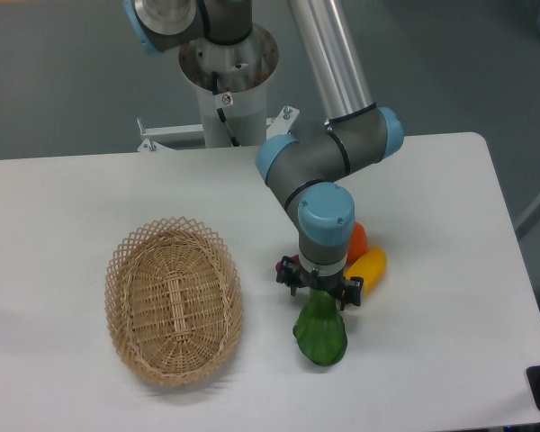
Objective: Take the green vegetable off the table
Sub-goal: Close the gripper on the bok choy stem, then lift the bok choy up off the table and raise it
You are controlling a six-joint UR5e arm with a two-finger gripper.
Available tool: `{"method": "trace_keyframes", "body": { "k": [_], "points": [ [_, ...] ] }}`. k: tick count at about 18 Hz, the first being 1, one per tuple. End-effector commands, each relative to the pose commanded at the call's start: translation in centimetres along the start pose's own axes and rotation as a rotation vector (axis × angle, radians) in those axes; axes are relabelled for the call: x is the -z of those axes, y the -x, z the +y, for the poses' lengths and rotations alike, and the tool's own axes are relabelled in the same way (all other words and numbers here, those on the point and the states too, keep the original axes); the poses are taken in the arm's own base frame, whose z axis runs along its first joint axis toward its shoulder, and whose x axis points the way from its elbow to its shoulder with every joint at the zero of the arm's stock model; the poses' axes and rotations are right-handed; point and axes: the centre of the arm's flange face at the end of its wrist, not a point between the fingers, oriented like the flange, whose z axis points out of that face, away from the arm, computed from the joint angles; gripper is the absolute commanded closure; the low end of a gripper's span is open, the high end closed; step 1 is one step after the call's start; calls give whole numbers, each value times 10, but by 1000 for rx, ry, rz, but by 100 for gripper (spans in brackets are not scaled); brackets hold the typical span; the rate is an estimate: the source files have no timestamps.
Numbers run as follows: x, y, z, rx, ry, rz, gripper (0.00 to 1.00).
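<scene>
The green vegetable [321, 332] lies on the white table [432, 360], toward the near edge and a little right of the middle. Its broad, dark leaf end points at the near edge; its narrower stalk end points away, toward the far edge, and disappears under my arm's wrist. So its long axis runs roughly from far edge to near edge, leaning slightly.

My gripper [319, 290] hangs straight down over that stalk end. The black jaws sit at the top of the vegetable, seemingly on either side of the stalk. They stand wide open and are not squeezing the stalk. The leaf end looks to be resting on the table, so I judge the vegetable is not lifted yet.

What matters for the lift: the vegetable extends from the jaws toward the near edge, so nearly all of its length hangs off one side of the grip. I would expect it to droop or swing as it rises.

Just beyond the gripper, toward the right edge, a yellow oblong vegetable [369, 267] lies beside an orange fruit [356, 240]. A woven wicker basket [174, 301] stands well apart, toward the left edge.
</scene>
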Motion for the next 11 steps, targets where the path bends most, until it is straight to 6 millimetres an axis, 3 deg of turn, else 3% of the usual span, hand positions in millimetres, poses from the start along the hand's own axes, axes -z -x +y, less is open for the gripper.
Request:
{"method": "trace_keyframes", "body": {
  "k": [3,11],
  "points": [
    [2,-2,-3,-6,-11,-13,38],
    [5,-1,-4,-6,-18,-21,57]
  ]
}}
